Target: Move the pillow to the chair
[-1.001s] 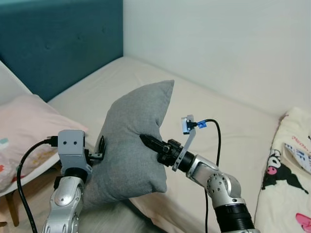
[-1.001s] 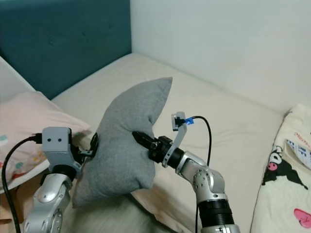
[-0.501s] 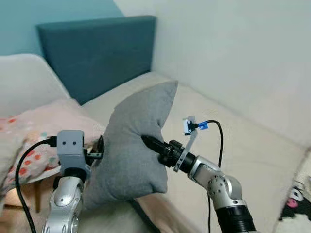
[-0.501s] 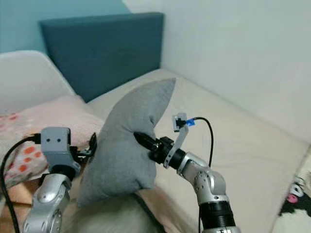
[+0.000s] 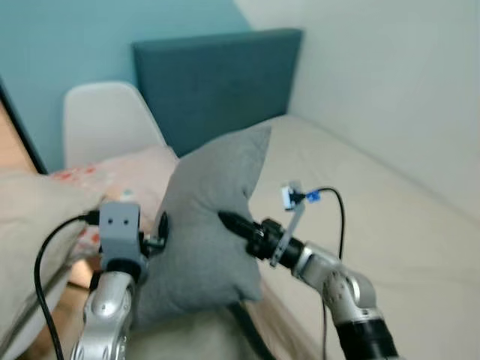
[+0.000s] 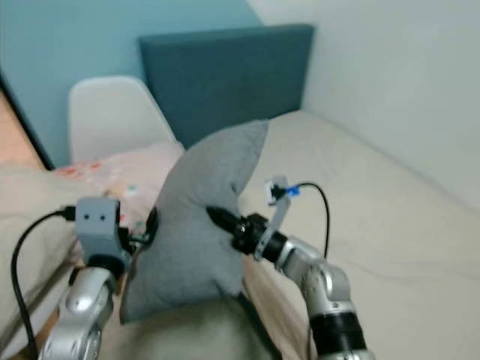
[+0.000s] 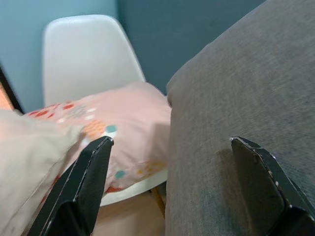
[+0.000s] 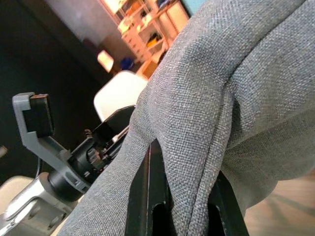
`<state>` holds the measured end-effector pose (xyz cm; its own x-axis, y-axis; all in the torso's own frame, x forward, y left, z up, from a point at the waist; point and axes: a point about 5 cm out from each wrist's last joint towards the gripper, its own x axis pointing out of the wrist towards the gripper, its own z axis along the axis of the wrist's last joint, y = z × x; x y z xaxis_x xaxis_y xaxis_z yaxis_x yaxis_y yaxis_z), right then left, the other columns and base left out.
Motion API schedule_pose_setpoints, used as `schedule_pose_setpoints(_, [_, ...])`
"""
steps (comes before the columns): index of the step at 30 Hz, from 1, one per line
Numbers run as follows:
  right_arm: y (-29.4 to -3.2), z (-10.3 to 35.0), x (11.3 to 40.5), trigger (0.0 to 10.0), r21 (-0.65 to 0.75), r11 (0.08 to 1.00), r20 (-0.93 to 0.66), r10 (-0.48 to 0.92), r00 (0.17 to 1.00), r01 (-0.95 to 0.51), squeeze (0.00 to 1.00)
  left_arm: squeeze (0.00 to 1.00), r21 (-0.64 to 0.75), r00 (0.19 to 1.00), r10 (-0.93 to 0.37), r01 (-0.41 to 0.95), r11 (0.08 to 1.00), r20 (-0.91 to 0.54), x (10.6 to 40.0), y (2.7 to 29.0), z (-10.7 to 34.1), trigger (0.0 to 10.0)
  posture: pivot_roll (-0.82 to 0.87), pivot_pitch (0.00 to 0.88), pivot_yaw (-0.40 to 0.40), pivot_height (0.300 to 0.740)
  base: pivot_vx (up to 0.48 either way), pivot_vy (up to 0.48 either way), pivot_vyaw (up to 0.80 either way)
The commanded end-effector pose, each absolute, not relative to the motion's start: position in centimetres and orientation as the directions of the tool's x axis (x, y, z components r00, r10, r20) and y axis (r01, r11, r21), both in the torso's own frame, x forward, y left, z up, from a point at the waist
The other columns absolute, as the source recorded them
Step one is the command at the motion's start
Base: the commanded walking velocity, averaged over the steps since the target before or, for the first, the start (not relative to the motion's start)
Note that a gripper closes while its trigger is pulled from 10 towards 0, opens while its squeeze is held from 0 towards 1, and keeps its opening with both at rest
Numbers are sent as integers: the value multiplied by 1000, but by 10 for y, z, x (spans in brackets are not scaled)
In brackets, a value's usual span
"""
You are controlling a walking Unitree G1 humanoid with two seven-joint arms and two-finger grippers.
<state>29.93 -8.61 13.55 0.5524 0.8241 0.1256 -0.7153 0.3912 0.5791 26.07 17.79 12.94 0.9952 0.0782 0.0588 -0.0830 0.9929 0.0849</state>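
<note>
The soft grey fabric pillow (image 5: 210, 225) hangs beside the beige bed (image 5: 390, 217), held between both arms. The right pincer (image 5: 229, 220) is clamped on a fold of it; the left pincer (image 5: 159, 229) presses its opposite side, fingers (image 7: 83, 182) spread wide. Beyond the left pincer stands a white plastic chair (image 5: 105, 124) bearing a pink patterned pillow (image 7: 118, 128).

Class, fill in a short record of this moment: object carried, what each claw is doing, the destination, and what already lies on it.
Object carried: grey pillow, held up beside the bed
Right claw: pinching a fold of the pillow
Left claw: open, pressed against the pillow's other side
Destination: white chair
On the chair: pink patterned pillow
</note>
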Motion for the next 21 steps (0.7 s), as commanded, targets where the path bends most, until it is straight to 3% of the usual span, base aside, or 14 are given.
schedule_pose_setpoints(1, [-83,152,301,10000,528,359,211,823,528,-770,0,0,91,996,78,-83,992,52,260,178,128,10000,26,0,-117,709,0,0,763])
schedule_pose_setpoints(21, [-82,155,301,10000,522,351,224,823,522,-778,0,0,93,994,84,-90,992,64,262,179,130,10000,27,0,-120,709,0,0,763])
